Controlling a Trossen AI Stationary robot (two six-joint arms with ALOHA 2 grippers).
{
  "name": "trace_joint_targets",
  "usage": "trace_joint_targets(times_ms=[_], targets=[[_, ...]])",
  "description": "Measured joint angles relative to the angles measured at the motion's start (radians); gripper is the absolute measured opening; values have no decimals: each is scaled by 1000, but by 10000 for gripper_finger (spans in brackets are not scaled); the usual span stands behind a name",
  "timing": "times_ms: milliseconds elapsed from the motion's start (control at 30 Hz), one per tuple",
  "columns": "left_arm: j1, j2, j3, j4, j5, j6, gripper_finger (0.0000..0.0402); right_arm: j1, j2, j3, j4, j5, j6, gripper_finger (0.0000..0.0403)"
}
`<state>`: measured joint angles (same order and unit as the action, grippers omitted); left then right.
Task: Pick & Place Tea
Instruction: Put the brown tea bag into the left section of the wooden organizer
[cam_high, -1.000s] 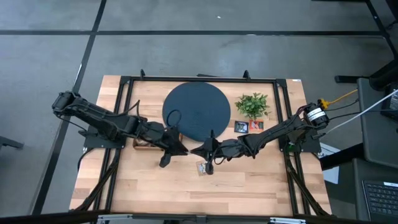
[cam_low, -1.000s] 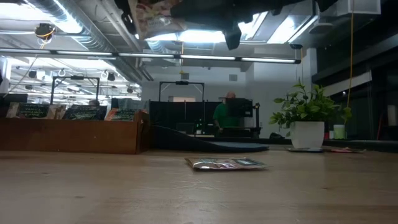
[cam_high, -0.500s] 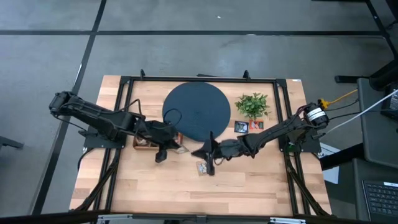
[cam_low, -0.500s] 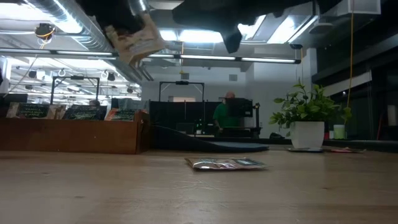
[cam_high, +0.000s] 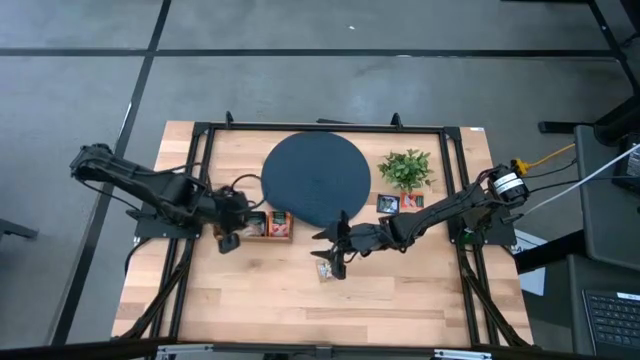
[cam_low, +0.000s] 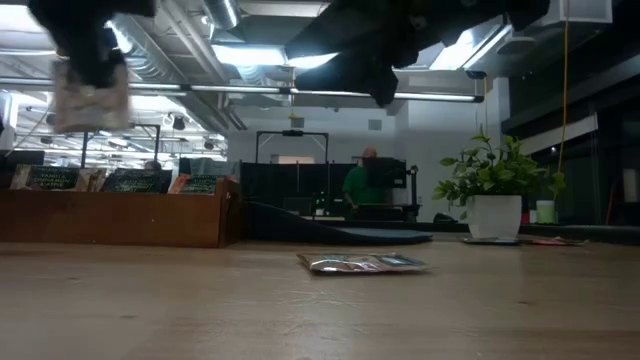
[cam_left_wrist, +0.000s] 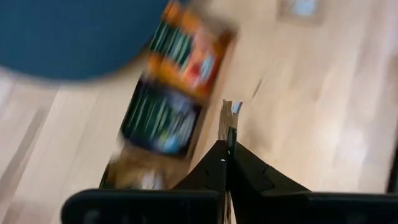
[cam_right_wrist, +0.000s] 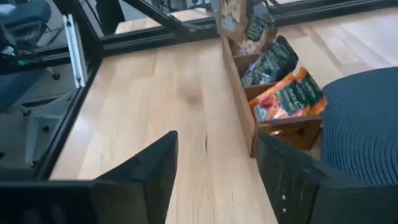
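A narrow wooden box (cam_right_wrist: 273, 118) stands on the counter (cam_high: 400, 300) just beside the round dark disc (cam_high: 316, 178), on my left side. Its compartments hold upright tea sachets: an orange-red sachet (cam_right_wrist: 287, 99) at the end nearest the disc, a dark green-black sachet (cam_right_wrist: 269, 62) behind it, and further sachets at the far end, too indistinct to sort. My left hand (cam_high: 228, 238) is over the far end of this box, away from the disc. Its fingers are pressed together on a pale sachet (cam_low: 90, 95), which hangs well above the counter in the low view. One silvery sachet (cam_low: 365, 263) lies flat on the bare counter near the middle, apart from the box. Two more sachets (cam_high: 398, 203) lie flat just beside the potted plant (cam_high: 406, 168). My right hand (cam_high: 335, 262) reaches in from the right with the hand held well above the counter, directly above the silvery sachet. Its fingers stand apart and hold nothing.
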<state>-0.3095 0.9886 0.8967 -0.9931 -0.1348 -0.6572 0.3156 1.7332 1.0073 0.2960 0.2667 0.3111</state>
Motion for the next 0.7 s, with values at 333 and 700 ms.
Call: trace_joint_targets(times_ms=[333,700], targets=[[-79,-9,-7,-197,-41,-186,3,-6,0,0,-68,1,23,208],[-88,-9,-154,-199,-81,-273,3,-12,0,0,-109,1,48,204]])
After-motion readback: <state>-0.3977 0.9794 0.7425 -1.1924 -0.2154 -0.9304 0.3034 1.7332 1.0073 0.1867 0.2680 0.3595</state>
